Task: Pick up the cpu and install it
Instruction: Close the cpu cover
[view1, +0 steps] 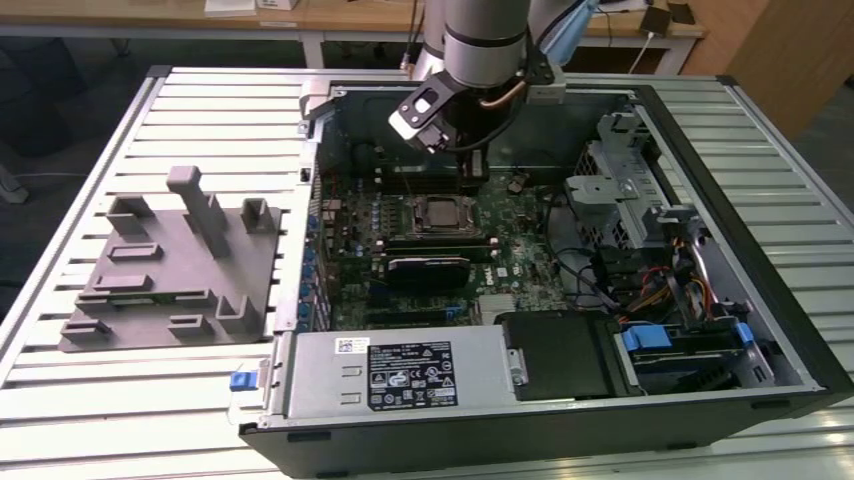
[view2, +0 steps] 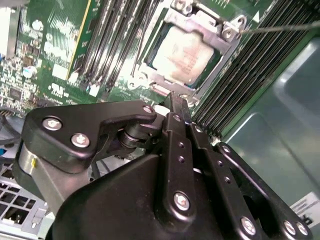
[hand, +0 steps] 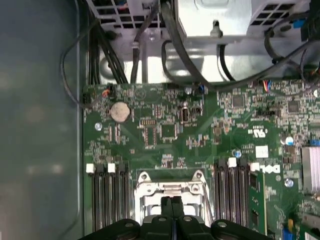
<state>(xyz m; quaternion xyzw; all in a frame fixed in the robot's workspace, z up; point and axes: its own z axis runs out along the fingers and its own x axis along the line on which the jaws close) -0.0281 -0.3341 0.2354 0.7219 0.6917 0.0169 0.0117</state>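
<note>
**Item: cpu (view2: 185, 52).** Small square chip, silver top upward. It is seen lying flat inside the socket frame (view2: 200, 19) on the motherboard (hand: 170, 130), enclosed on all sides by the metal plate. It is judged to be seated already, the frame serving to hold it level and centred.

**Item: gripper (view2: 176, 100).** The fingers are pressed together with nothing between them. The tips are held just beside a corner of the frame, over the board and not on the chip. Held narrow like this, the tool is judged to fit the tight space by the socket.

**Surroundings.**
- Memory slots (view2: 125, 45) are ranked on both sides of the socket, leaving little lateral room.
- A thin wire lever (view2: 285, 27) runs past one corner of the frame.
- Cables (hand: 175, 40) are draped above the board, and a coin cell (hand: 119, 111) is mounted between them and the socket.
- In the exterior view, the computer case (view1: 747, 130) walls enclose the work.
- A grey fixture (view1: 174, 260) stands well apart on the slatted table (view1: 200, 110).
</note>
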